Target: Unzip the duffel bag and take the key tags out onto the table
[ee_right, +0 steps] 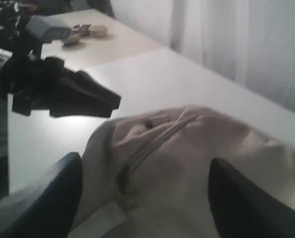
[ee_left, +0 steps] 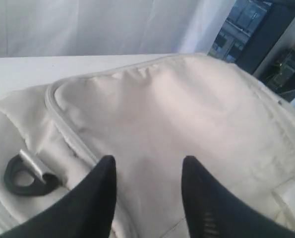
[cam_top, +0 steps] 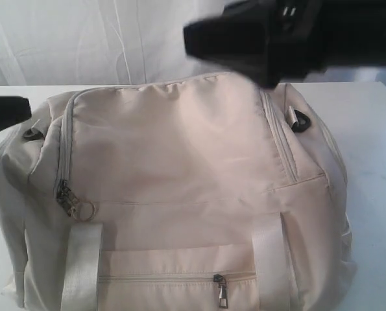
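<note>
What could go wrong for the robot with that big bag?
The main zipper pulls are tiny and bunched at one end of the duffel bag, so the open left gripper might pinch fabric instead. It could also go for the front pocket pull by mistake. The bag is soft and nothing holds it down, with the right gripper open above it, so tugging may drag the whole bag along.

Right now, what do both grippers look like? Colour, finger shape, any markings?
Left gripper: two matte black fingers tapering to rounded tips, one with a dotted texture near its base. Right gripper: the same dark wedge fingers, blurred. From the right wrist view, the left arm is black with a pale grey block on top. No readable markings or cables.
</note>
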### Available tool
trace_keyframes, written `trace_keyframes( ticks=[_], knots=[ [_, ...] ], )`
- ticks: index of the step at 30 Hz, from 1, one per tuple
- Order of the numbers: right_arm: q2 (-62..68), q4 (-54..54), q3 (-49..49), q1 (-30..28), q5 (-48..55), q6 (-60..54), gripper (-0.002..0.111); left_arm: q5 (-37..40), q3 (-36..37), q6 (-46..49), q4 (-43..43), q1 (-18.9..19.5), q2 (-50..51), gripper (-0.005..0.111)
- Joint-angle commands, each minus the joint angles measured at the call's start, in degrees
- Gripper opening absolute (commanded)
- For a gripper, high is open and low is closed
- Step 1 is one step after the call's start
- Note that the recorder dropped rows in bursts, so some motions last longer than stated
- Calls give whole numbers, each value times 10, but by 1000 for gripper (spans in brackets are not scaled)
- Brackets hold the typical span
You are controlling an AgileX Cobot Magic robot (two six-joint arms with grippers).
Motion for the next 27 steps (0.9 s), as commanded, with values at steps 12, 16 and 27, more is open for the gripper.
trace_keyframes(
  ticks=[12, 16, 27],
  knots=[
    [166, 1, 48, 152, 43, -116, 63, 171, 84, 86, -2, 0, -28, 74],
    [219, 1, 48, 209, 141, -161, 64, 175, 82, 99, -2, 0, -74, 69],
    [306, 266, 29, 251, 207, -362, 64, 129, 84, 89, -2, 0, -85, 64]
  ],
)
